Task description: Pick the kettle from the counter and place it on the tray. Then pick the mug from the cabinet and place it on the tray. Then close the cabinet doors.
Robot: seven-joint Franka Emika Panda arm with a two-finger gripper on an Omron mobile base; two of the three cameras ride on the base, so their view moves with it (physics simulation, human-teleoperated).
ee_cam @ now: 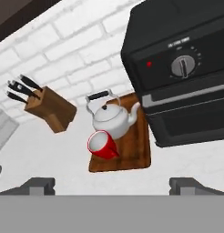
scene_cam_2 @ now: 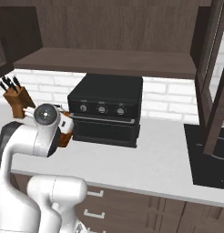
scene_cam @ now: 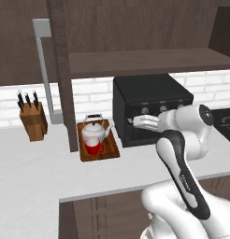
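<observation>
The white-grey kettle (scene_cam: 95,128) and the red mug (scene_cam: 93,146) both stand on the reddish-brown tray (scene_cam: 110,151) on the counter (scene_cam: 32,172), the mug in front of the kettle. My gripper (scene_cam: 132,122) hovers open and empty to the right of the tray, in front of the oven. In the hand view the kettle (ee_cam: 112,119), mug (ee_cam: 103,145) and tray (ee_cam: 137,151) lie ahead between my spread fingertips (ee_cam: 39,184). The cabinet (scene_cam: 145,60) shelf above is bare. Its left door (scene_cam: 65,79) stands open edge-on; the right door (scene_cam_2: 216,82) is open too.
A black countertop oven (scene_cam: 152,107) stands right of the tray, close behind my hand. A wooden knife block (scene_cam: 32,120) sits at the far left. The left door's grey bar handle (scene_cam: 43,70) hangs over the counter. A dark cooktop (scene_cam_2: 209,154) lies at the right.
</observation>
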